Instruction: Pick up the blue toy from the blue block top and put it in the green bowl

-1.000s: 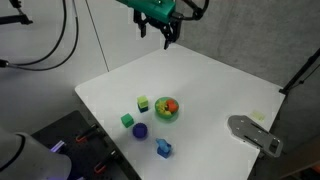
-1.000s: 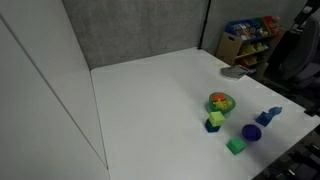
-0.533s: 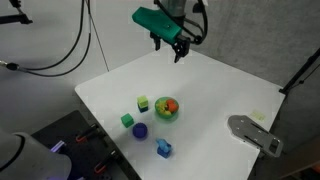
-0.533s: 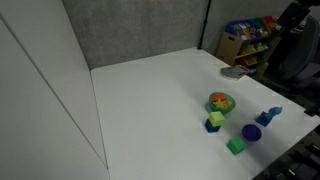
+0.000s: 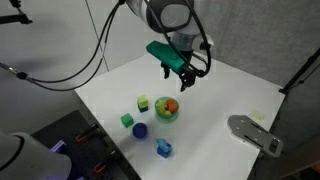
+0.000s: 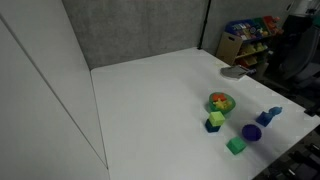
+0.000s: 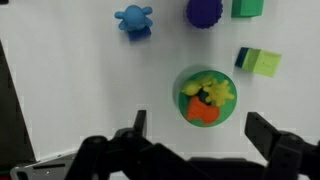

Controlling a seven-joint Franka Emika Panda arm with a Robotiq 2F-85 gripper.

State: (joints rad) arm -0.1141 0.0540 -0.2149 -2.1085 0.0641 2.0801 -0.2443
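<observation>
Wrist view looks straight down on the white table [image 7: 80, 80]. The gripper [image 7: 200, 135] comes in from the bottom edge, its two dark fingers [image 7: 137, 128] spread wide apart with nothing between them. Just ahead of the gap sits the green bowl [image 7: 185, 78], holding a yellow piece [image 7: 215, 90] and an orange piece [image 7: 203, 113]. Farther up, well apart from the bowl, is the blue toy [image 7: 134, 19] (a light-blue figure with stubby limbs, with the dark blue block beneath it showing). A dark blue-purple ball [image 7: 204, 11] lies beside the toy, a green cube [image 7: 248, 7] is at the top edge, and a yellow-green cube [image 7: 259, 62] is near the bowl. In an exterior view the gripper [image 5: 180, 80] hangs in the air above the table [image 5: 230, 90], over the far side of the green bowl [image 5: 160, 114] and touching nothing. The blue toy [image 5: 162, 144] rests on top of the blue block [image 5: 164, 152] near the front edge. The ball [image 5: 140, 130], the green cube [image 5: 127, 121] and the yellow-green cube [image 5: 143, 103] lie to one side, and a grey object [image 5: 255, 133] lies well apart. In an exterior view from another angle, the blue toy [image 6: 272, 111] sits on the blue block [image 6: 268, 120]. It is near the ball [image 6: 251, 132] and apart from the green bowl [image 6: 220, 110].
</observation>
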